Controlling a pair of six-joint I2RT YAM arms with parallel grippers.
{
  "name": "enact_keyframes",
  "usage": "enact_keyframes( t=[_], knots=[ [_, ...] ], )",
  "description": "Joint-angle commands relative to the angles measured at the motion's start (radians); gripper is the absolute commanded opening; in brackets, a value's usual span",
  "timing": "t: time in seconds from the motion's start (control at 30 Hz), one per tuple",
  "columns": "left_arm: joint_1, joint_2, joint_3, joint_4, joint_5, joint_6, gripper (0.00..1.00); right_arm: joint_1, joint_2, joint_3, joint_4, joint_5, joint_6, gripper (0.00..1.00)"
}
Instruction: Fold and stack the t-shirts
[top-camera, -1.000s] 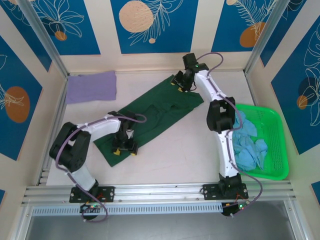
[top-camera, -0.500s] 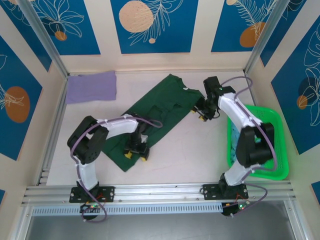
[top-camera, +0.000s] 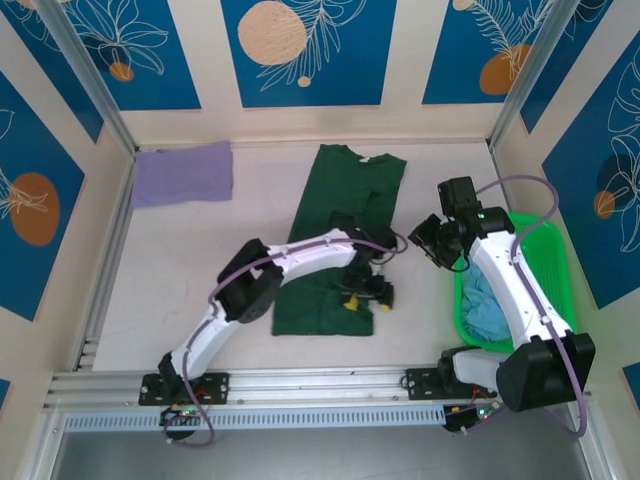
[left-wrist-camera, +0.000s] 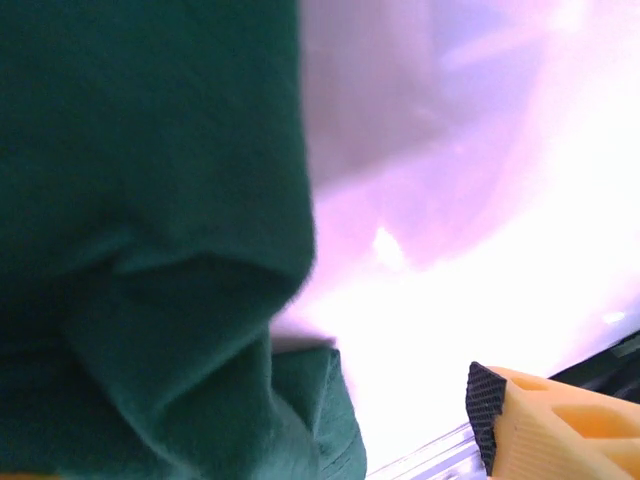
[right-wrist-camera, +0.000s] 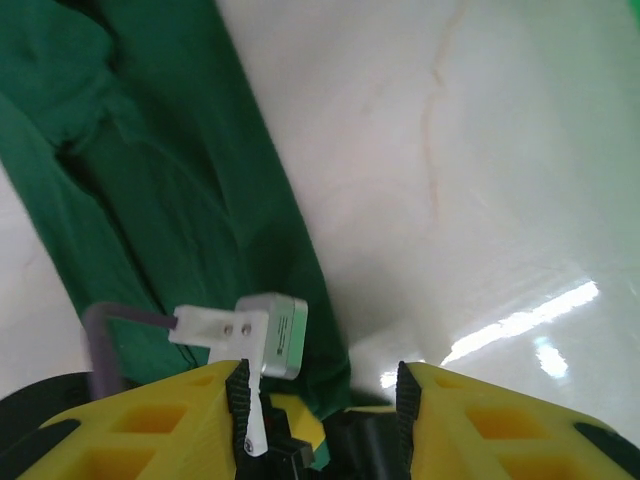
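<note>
A dark green t-shirt (top-camera: 345, 215) lies flat and lengthwise in the middle of the table, collar at the far end, rumpled near its middle. My left gripper (top-camera: 367, 297) is low at the shirt's near right corner, open. In the left wrist view the green cloth (left-wrist-camera: 150, 230) bunches on the left, and bare table separates it from the black finger pad (left-wrist-camera: 486, 412). My right gripper (top-camera: 428, 240) hovers open over bare table right of the shirt, nothing between its fingers (right-wrist-camera: 318, 385); the shirt's edge (right-wrist-camera: 150, 190) shows beyond. A folded lavender t-shirt (top-camera: 183, 172) lies at the far left.
A bright green basket (top-camera: 545, 250) stands at the right edge, holding crumpled light blue t-shirts (top-camera: 482, 312). The left arm stretches across the shirt's near half, and its wrist camera (right-wrist-camera: 272, 335) sits just ahead of my right fingers. Metal frame posts stand at the far corners.
The green shirt has swung from a diagonal to lengthwise. My left gripper moved right with its near hem. My right gripper came from the collar to the near right, off the cloth.
</note>
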Motion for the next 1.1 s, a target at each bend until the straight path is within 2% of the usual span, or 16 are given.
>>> enact_keyframes(
  t=[0.0, 0.1, 0.23, 0.27, 0.4, 0.47, 0.57, 0.67, 0.73, 0.87, 0.97, 1.07],
  knots=[
    [-0.056, 0.064, 0.124, -0.038, 0.022, -0.097, 0.77, -0.034, -0.057, -0.037, -0.054, 0.021, 0.011, 0.46],
    [-0.066, 0.021, 0.12, -0.056, 0.025, -0.106, 0.8, -0.066, -0.099, -0.075, -0.046, 0.019, -0.009, 0.46],
    [-0.05, -0.085, 0.115, -0.147, -0.021, -0.013, 0.85, -0.109, -0.116, -0.104, -0.052, -0.028, -0.023, 0.46],
    [-0.038, -0.12, 0.114, -0.181, -0.045, 0.021, 0.91, -0.107, -0.119, -0.116, -0.047, -0.053, -0.029, 0.47],
    [0.02, -0.304, -0.005, -0.234, -0.132, 0.131, 0.94, -0.067, -0.126, -0.2, -0.018, -0.223, -0.061, 0.45],
    [0.076, -0.439, -0.159, -0.201, -0.143, 0.15, 0.93, -0.002, -0.132, -0.242, -0.042, -0.281, -0.058, 0.45],
    [0.195, -0.645, -0.462, -0.09, -0.113, 0.13, 0.89, 0.14, -0.179, -0.302, -0.06, -0.287, -0.01, 0.47],
    [0.327, -0.811, -0.763, 0.039, -0.04, 0.079, 0.82, 0.3, -0.254, -0.394, -0.013, -0.278, 0.113, 0.51],
    [0.39, -0.871, -0.894, 0.083, 0.003, 0.066, 0.76, 0.387, -0.291, -0.461, 0.014, -0.244, 0.213, 0.53],
    [0.456, -0.894, -1.043, 0.162, 0.115, 0.067, 0.64, 0.548, -0.324, -0.554, 0.04, -0.107, 0.354, 0.57],
    [0.479, -0.862, -1.091, 0.188, 0.187, 0.094, 0.57, 0.59, -0.292, -0.599, 0.106, -0.084, 0.374, 0.57],
    [0.49, -0.838, -1.139, 0.21, 0.233, 0.122, 0.55, 0.615, -0.243, -0.591, 0.155, -0.036, 0.36, 0.56]
  ],
)
